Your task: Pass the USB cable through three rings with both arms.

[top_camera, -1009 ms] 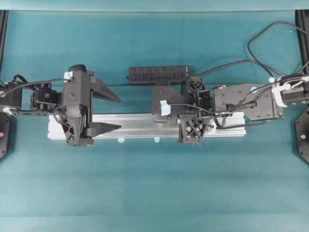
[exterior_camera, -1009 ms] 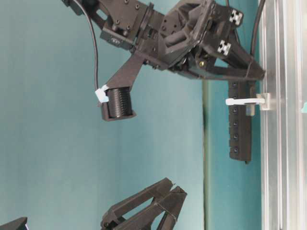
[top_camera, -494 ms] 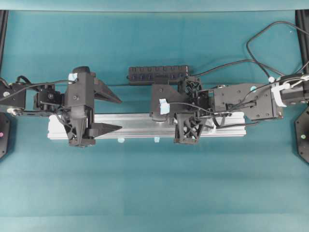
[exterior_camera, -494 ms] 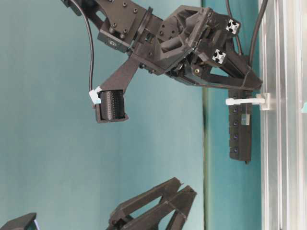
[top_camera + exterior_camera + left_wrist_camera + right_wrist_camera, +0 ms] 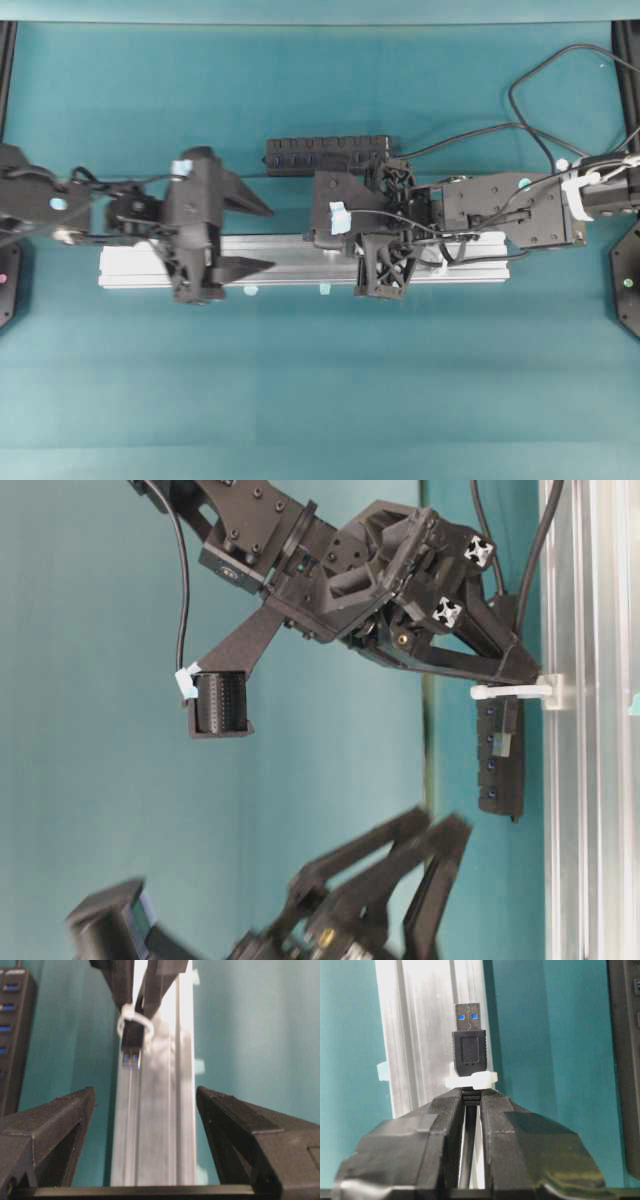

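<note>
R gripper [image 5: 470, 1097] fingers pinch the USB cable [image 5: 469, 1050] just behind its plug; plug pokes through a white ring [image 5: 471, 1080] at the fingertips, over the rail [image 5: 430, 1025]. L gripper [image 5: 145, 1110] spread wide, plug ahead between its fingers.

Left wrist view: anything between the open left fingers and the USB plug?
Nothing: only bare aluminium rail between the left gripper and the USB plug, poking through a ring.
</note>
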You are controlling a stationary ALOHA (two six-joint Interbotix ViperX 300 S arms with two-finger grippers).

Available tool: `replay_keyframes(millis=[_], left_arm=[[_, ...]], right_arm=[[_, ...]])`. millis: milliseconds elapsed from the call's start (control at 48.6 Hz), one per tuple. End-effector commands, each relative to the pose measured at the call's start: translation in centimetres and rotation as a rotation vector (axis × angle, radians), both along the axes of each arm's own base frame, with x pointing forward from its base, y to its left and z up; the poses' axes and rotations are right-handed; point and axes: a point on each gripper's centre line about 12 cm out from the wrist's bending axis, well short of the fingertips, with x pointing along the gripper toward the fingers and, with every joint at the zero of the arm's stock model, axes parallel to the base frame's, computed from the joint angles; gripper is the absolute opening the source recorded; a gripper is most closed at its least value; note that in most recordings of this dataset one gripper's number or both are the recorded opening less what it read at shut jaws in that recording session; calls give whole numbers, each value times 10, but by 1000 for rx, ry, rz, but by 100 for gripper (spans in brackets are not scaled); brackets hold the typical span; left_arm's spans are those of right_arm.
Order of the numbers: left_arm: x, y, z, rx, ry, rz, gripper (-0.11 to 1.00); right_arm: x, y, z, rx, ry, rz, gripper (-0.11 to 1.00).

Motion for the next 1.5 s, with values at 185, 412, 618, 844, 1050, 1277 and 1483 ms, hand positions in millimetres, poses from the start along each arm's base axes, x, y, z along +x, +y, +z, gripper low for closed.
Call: replay_keyframes(millis=[185, 412, 618, 844, 1050, 1277, 1483], left_arm=[[28, 10, -9, 2, -40, 19, 88], [36, 11, -22, 4, -66, 19, 88], [41, 13, -28, 3, -64, 23, 88], [52, 14, -31, -7, -65, 30, 88], [55, 16, -35, -39, -59, 52, 88], [53, 16, -41, -56, -45, 61, 79], [53, 16, -44, -57, -36, 62, 75]], right_arm=[[2, 2, 4, 5, -18, -2, -7], [1, 2, 5, 6, -18, -3, -7], [2, 2, 5, 6, -31, -1, -7], [3, 2, 5, 6, -33, 0, -7], [3, 3, 6, 6, -34, 1, -7], [3, 3, 5, 6, -34, 2, -7], [3, 3, 5, 7, -36, 3, -7]])
